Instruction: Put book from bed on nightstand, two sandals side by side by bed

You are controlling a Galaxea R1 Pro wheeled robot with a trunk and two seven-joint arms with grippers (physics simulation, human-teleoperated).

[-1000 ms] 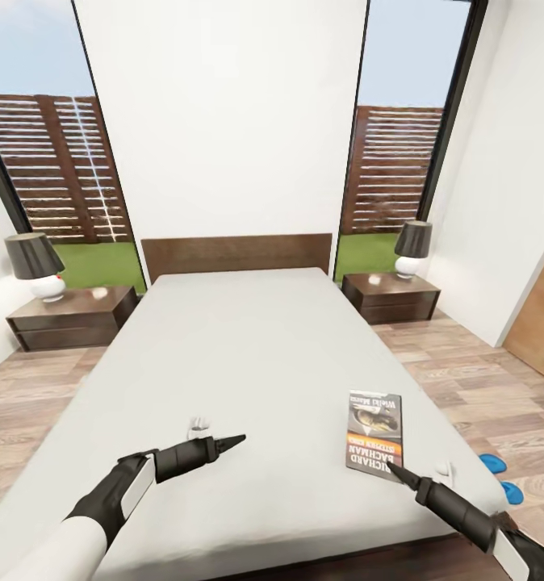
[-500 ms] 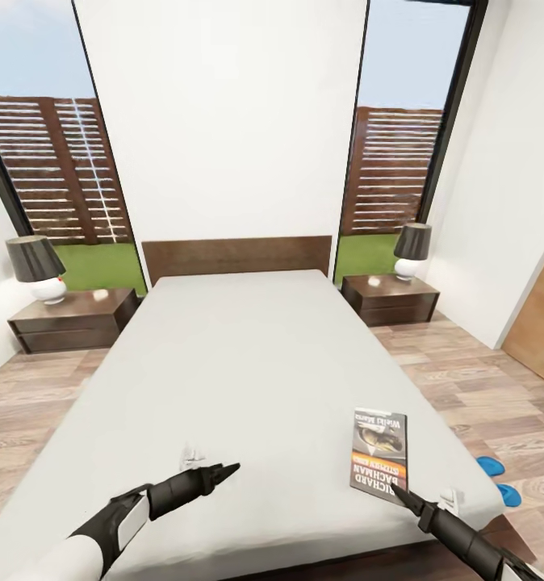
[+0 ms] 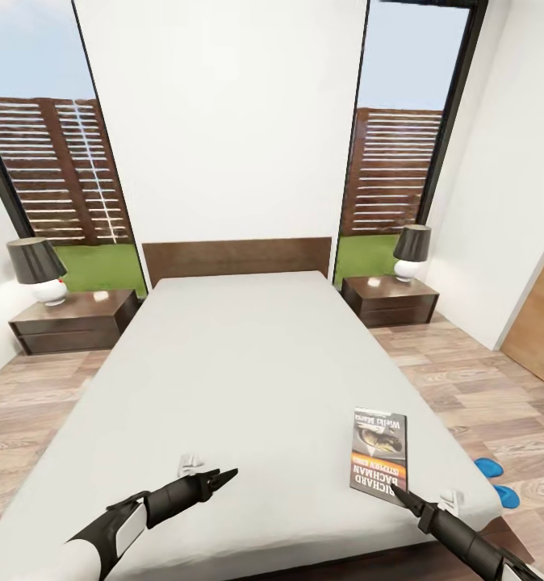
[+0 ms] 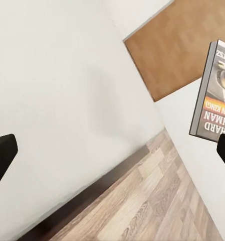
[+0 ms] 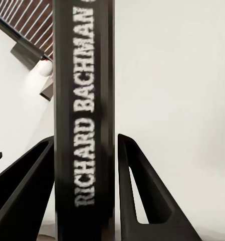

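Book and right pincer shifted slightly nearer me; right pincer (image 5: 84, 201) holds the book (image 3: 378, 456) near the bed (image 3: 223, 355) edge, clenched.

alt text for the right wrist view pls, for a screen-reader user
The black spine of the book, lettered RICHARD BACHMAN in white, stands between the right gripper's two dark fingers, which flank it closely on both sides. Behind it lies the pale grey mattress of the bed.

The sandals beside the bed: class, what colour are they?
Bright blue. The sandals show best in the head view, on the wood floor beside the bed.
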